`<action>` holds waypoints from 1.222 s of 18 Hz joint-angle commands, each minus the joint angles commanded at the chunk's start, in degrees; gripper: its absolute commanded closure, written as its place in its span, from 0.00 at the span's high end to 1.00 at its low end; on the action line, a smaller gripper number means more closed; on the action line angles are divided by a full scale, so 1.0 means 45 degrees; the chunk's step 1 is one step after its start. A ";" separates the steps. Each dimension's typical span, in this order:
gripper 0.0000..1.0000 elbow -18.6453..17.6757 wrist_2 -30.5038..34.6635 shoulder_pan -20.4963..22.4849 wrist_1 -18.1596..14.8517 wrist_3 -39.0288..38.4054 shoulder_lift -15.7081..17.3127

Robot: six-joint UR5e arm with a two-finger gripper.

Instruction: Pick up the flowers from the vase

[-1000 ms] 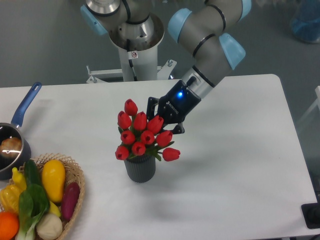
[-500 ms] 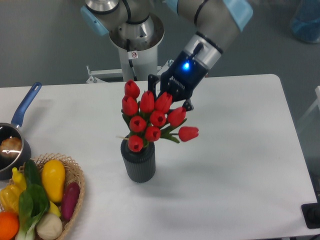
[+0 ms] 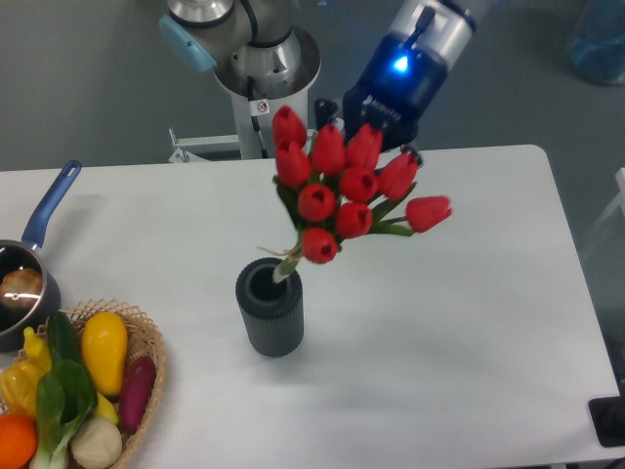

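The flowers (image 3: 344,191) are a bunch of about nine red tulip buds with green leaves, their pale stems tied together at the bottom. The bunch hangs tilted in the air, heads up and to the right, stem end pointing down and left. One bud sticks out to the right of the rest. The stem tips sit right at the mouth of the vase (image 3: 270,307); whether they still dip inside is hard to tell. The vase is a small dark grey cylinder with vertical ribs, standing upright on the table, left of centre.
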 joint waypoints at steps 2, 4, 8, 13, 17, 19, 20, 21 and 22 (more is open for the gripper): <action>0.00 0.0039 0.1127 0.0255 -0.0020 -0.0020 0.0020; 0.00 0.0079 0.2300 0.0372 -0.0039 0.0000 -0.0019; 0.00 -0.0077 0.4662 0.0958 -0.0039 0.1282 -0.0097; 0.00 -0.0683 0.8005 0.0861 -0.0155 0.2519 -0.0410; 0.00 -0.0645 0.9685 0.0607 -0.0838 0.2441 -0.0779; 0.00 -0.0411 1.0738 0.0335 -0.1034 0.2519 -0.1345; 0.00 -0.0371 1.1266 0.0102 -0.1054 0.2519 -0.1676; 0.00 -0.0371 1.1484 -0.0191 -0.0997 0.2500 -0.1931; 0.00 -0.0429 1.1524 -0.0348 -0.0938 0.2403 -0.2069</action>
